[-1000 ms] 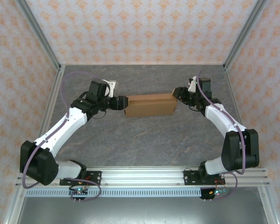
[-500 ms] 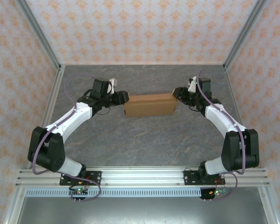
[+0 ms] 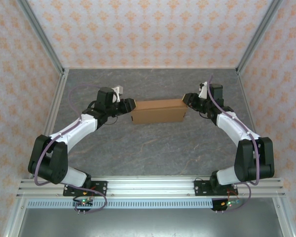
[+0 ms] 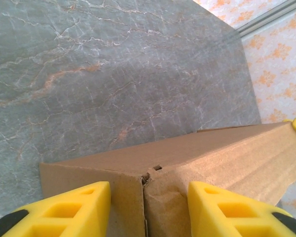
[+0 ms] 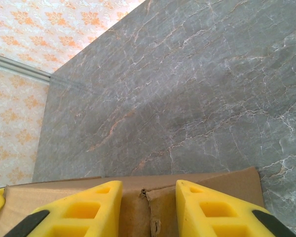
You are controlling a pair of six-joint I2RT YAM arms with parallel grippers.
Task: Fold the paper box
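Two arms meet at one paper box [image 3: 158, 111]. It lies flat on the worktop [image 3: 148, 153], midway between the left and right edges and nearer the far edge than the near one, with its long side running left to right. Bare worktop all round it, then orange-patterned walls [image 3: 148, 29] and aluminium corner posts [image 3: 42, 37]. An aluminium rail [image 3: 148, 185] runs along the near edge.

Box: plain brown corrugated cardboard, matte, a closed rectangular block. Each near corner has a vertical seam where the end face and long side meet, slightly ragged, with a small slot at the top. Worktop: grey stone look with pale and rust veins.

Left gripper [image 3: 129, 105] is at the box's left end. Jaws partly apart, gap narrower than the end face. Its yellow hollow-cored fingers [image 4: 64, 210] sit either side of the seam, tips at the cardboard. Not clamped round anything; cannot tell whether the tips press on the face.

Right gripper [image 3: 187, 100] is at the right end, mirrored. Jaws partly apart, fingers [image 5: 79, 210] flanking that seam, tips at the face, contact unclear.
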